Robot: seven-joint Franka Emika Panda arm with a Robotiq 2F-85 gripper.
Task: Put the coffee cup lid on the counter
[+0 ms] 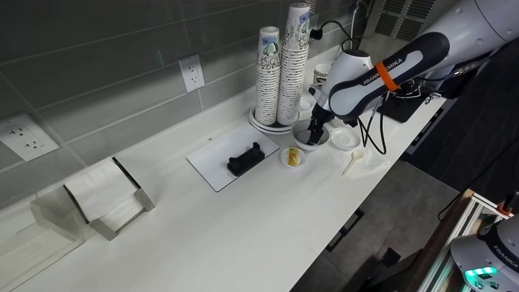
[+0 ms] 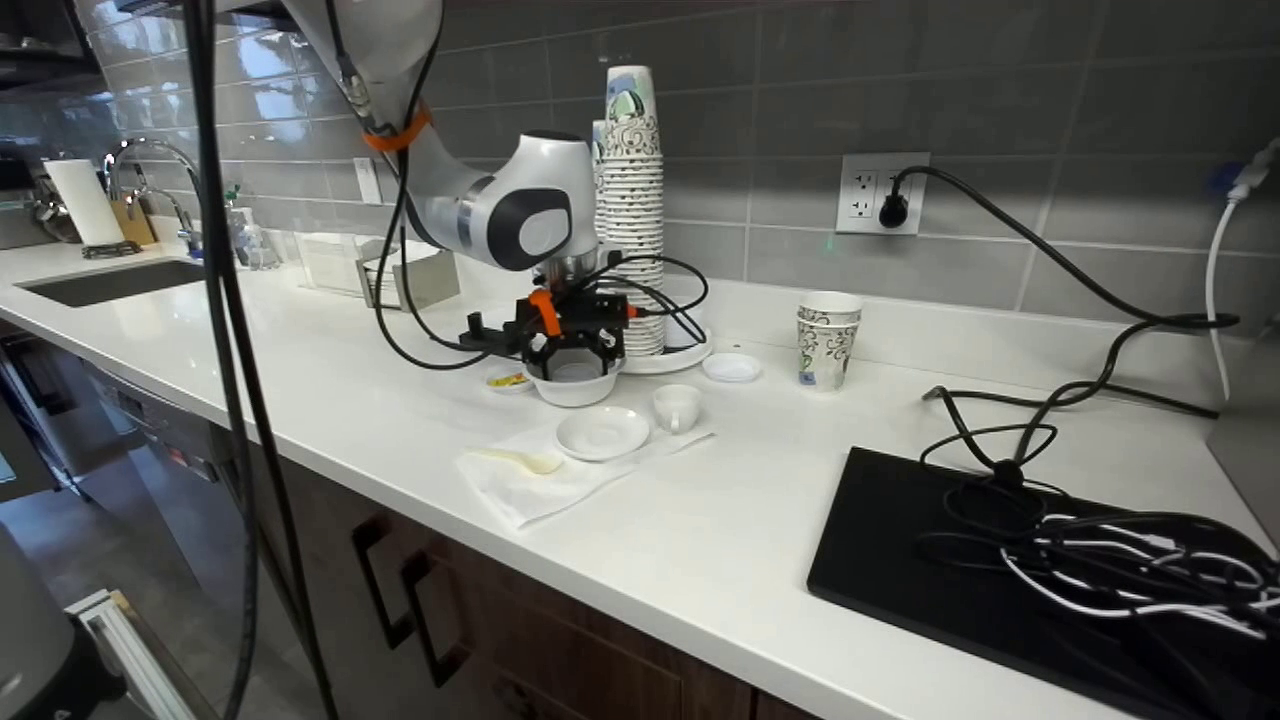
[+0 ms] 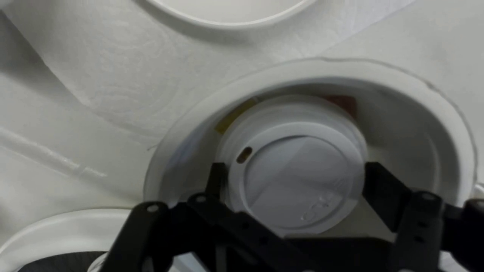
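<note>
Inside a round white bowl (image 3: pixel 325 70), a small, round white plastic coffee cup lid (image 3: pixel 298 185) sits top side up, directly between the tips of your jaws, its oval sip hole (image 3: pixel 244 155) visible in the wrist view. Your jaws stand apart by roughly the lid's width, one black fingertip (image 3: pixel 216 176) at either side of its raised rim; you cannot tell from these views whether they pinch it or merely flank it. A yellow piece (image 3: pixel 231 118) and a red piece (image 3: pixel 345 104) show past the lid's edge. Your white-and-black Franka arm (image 1: pixel 409 67) slants down in both exterior views, bent at the wrist, with the jaws pointing down at the bowl's mouth. The bowl stands on the long, smooth white surface (image 1: pixel 227 227), just beside a round white saucer (image 2: pixel 603 430) and a small white dish (image 1: pixel 302 159) holding a yellow packet (image 1: pixel 292 156), with two tall stacks of patterned paper cups (image 1: pixel 267 93) near
</note>
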